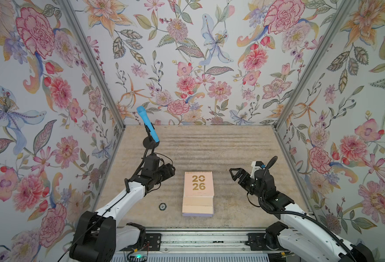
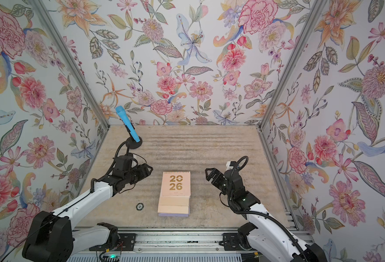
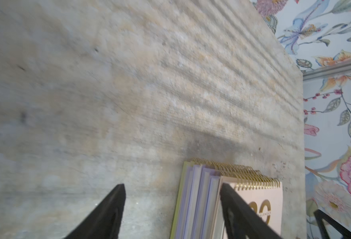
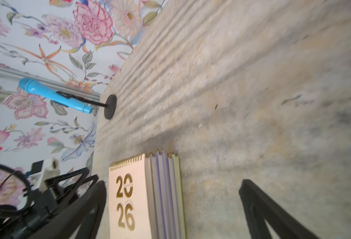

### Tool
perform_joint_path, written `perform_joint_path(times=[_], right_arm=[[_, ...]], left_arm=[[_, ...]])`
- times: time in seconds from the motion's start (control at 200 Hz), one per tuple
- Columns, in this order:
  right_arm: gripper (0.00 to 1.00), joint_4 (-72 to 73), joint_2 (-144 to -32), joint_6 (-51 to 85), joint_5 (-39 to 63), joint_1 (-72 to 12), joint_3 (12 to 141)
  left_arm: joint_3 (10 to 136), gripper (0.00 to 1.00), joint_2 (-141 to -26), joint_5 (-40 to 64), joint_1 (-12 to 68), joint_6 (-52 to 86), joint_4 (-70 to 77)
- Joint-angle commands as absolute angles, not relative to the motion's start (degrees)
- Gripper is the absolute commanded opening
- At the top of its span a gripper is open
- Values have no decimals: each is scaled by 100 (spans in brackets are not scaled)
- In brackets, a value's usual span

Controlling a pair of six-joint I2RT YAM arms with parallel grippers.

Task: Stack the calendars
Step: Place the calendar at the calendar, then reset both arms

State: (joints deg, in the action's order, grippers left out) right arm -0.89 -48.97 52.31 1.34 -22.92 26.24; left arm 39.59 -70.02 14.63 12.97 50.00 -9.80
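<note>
The calendars (image 1: pixel 198 184) lie in one stack at the middle of the table, seen in both top views, with a peach "20 26" cover (image 2: pixel 176 184) on top. The wrist views show lavender edges (image 4: pixel 166 196) beneath it and a yellow-green one (image 3: pixel 177 207) at the bottom. My left gripper (image 1: pixel 170 169) hovers to the left of the stack, open and empty, its fingers (image 3: pixel 108 211) spread wide. To the right of the stack my right gripper (image 1: pixel 232 174) is open too, holding nothing. Neither touches the calendars.
A blue microphone (image 1: pixel 147 126) leans on a black stand (image 1: pixel 150 144) at the back left, just behind my left arm. A small round black disc (image 1: pixel 162 206) lies left of the stack near the front. Floral walls close in three sides; a metal rail (image 1: pixel 198 238) runs along the front.
</note>
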Motion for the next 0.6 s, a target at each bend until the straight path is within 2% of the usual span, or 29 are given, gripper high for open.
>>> perform_joint_path(times=[0.0, 0.1, 0.18, 0.345, 0.445, 0.51, 0.595], right_arm=[[99, -534, -4980, 3703, -327, -1577, 2941], [99, 937, -5087, 1977, -1453, -1466, 2463], [99, 2523, -5345, 925, -2153, -1409, 1824], [99, 3153, -6422, 272, -2741, -966, 1799], [99, 4963, -6806, 99, -2081, -646, 1124], [99, 5491, -7066, 253, -1853, -361, 1025], [99, 5979, -7339, 244, -1420, -35, 1010]], left_arm=[[4385, 100, -7097, 752, 763, 3974, -1315], [4222, 100, -6899, -298, 615, 3322, -644], [3580, 100, -6530, -1035, 620, 2814, 676], [1725, 100, -5684, -1764, 615, 1864, 3626], [624, 100, -5500, -2285, 615, 1690, 5491], [662, 100, -5464, -2700, 606, 1761, 5306], [637, 100, -5659, -2531, 606, 1122, 5694]])
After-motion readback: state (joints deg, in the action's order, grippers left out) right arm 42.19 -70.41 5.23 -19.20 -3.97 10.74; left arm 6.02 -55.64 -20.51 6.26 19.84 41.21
